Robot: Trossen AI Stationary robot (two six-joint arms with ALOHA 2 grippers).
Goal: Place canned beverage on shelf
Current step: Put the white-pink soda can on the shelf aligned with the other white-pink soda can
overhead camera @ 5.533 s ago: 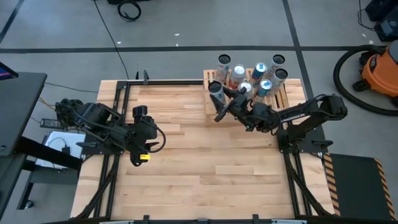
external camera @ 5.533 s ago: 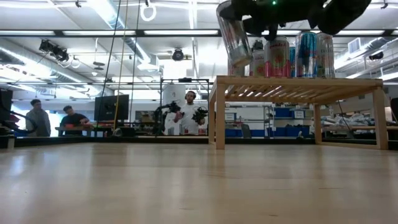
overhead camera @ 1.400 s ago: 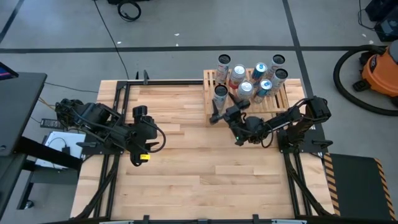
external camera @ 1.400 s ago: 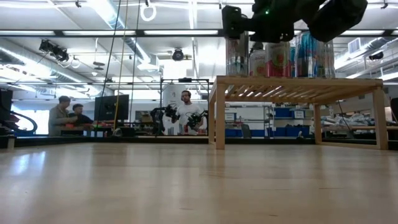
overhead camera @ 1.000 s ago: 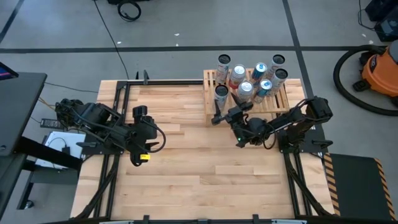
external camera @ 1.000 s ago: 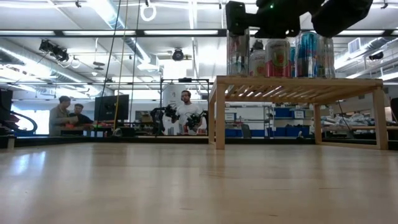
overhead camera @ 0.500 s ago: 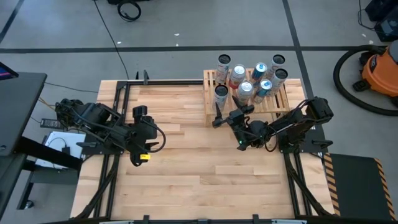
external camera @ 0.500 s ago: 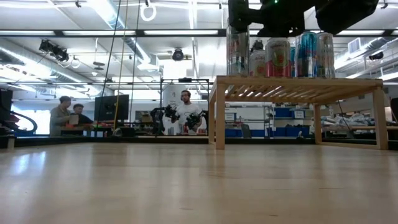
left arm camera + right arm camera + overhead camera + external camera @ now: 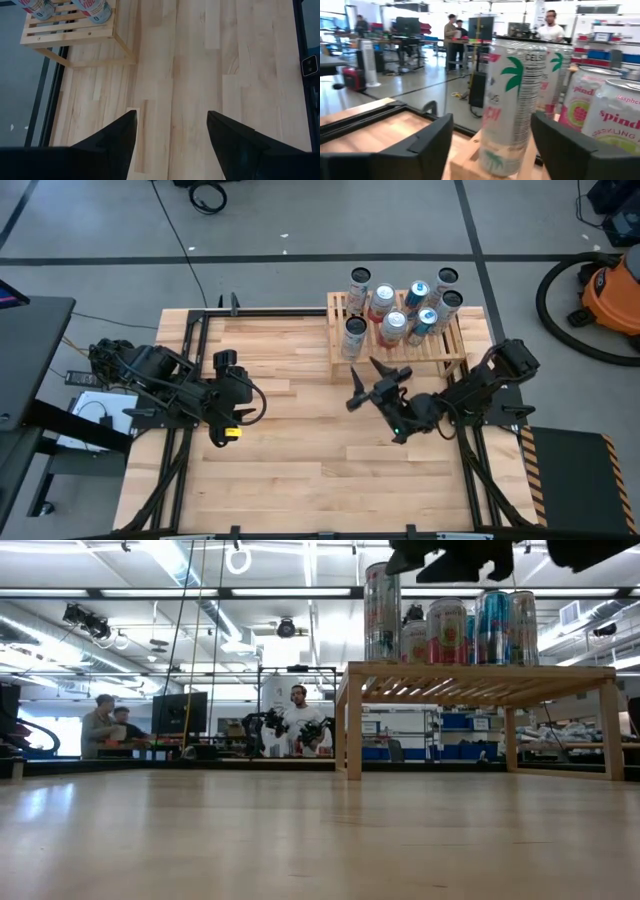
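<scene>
My right gripper (image 9: 366,385) hangs over the table (image 9: 280,440) just off the shelf's (image 9: 400,350) front edge, its fingers spread apart with nothing between them. The tall silver can (image 9: 353,337) stands upright on the shelf at its front left corner, apart from my fingers; my right wrist view looks straight at it between my two fingers, at the rack's edge. Seven more cans (image 9: 415,305) stand behind and beside it on the slats. My left gripper (image 9: 222,423) waits near the table's left edge, fingers parted and empty.
</scene>
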